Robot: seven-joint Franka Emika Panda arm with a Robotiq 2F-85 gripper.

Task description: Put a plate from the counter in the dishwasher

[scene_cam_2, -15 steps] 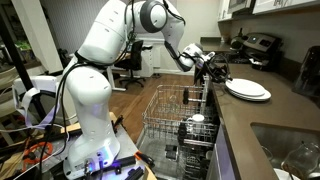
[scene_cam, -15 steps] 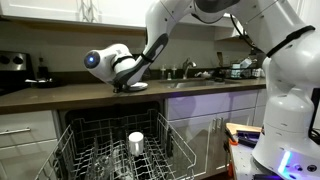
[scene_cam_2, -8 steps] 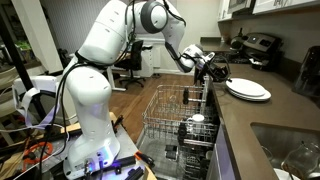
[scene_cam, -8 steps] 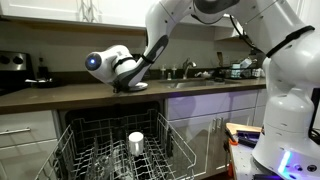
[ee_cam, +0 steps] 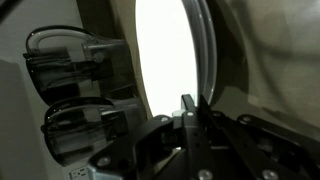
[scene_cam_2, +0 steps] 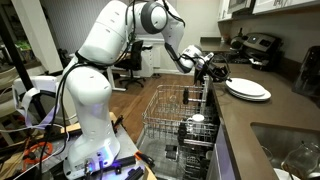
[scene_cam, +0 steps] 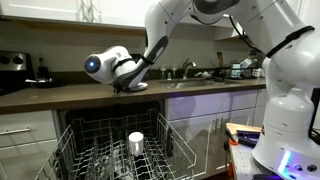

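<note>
Gripper (ee_cam: 196,108): the two fingers (ee_cam: 187,105) stand close together with the rim of the plate (ee_cam: 165,60) between them, one finger on each face. They appear clamped on the rim.

Plate: lies flat on top of a stack of plates on the counter (scene_cam_2: 262,122) in both exterior views (scene_cam: 138,87) (scene_cam_2: 248,89), with the gripper (scene_cam_2: 217,71) at its near edge.

Surface: dark brown counter (scene_cam: 60,94) over white cabinet fronts (scene_cam: 25,135). A sink (scene_cam_2: 292,150) is set into it, well apart from the plate.

Dishwasher (scene_cam: 105,150): open below the counter, wire rack (scene_cam_2: 178,112) pulled out. A white cup (scene_cam: 136,143) stands upside down in it.

Room: kitchen, with the white arm (scene_cam_2: 100,45) reaching over the rack
</note>
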